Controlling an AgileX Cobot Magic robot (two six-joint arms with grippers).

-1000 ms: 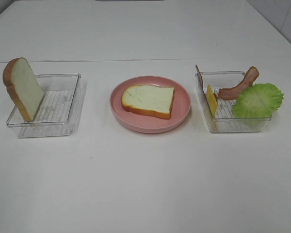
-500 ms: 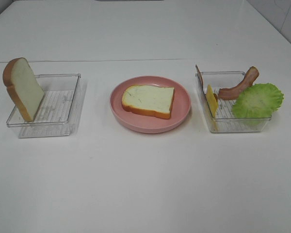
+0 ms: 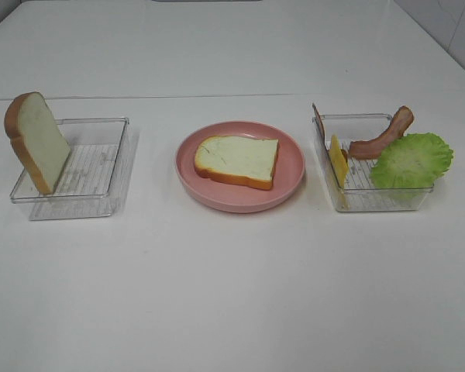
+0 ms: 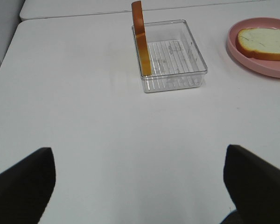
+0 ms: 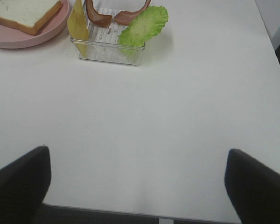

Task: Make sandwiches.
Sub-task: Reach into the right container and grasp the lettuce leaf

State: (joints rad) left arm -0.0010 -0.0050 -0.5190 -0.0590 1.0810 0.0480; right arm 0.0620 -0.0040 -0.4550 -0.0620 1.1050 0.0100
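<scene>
Here's the setup: one bread slice (image 3: 237,161) lies flat in the middle of the pink plate (image 3: 240,203), centre of the counter (image 3: 232,294), bare on top, so I'd say the build has barely begun. The second bread slice (image 3: 37,141) stands on edge at the left wall of the left tray (image 3: 101,198). Over in the right tray (image 3: 387,203), the cheese square (image 3: 338,160) stands upright against the left wall, a bacon strip (image 3: 384,136) arches over the far rim, and the lettuce (image 3: 412,160) droops over the right rim.

Both arms hang back on the near side, out of the high view. The left tool (image 4: 137,161) shows its fingers spread wide with nothing between them; the right tool (image 5: 136,158) is the same, wide apart and empty, well short of its tray.

Where could this go wrong? That lettuce is half out already, so a clumsy nudge could drop it onto the counter. The cheese is thin and on edge against the wall, leaving little room for a finger; a pinch there may slip or drag the light tray. The tall bread could topple outward if bumped. And any layer set off-centre may slide off the slice.
</scene>
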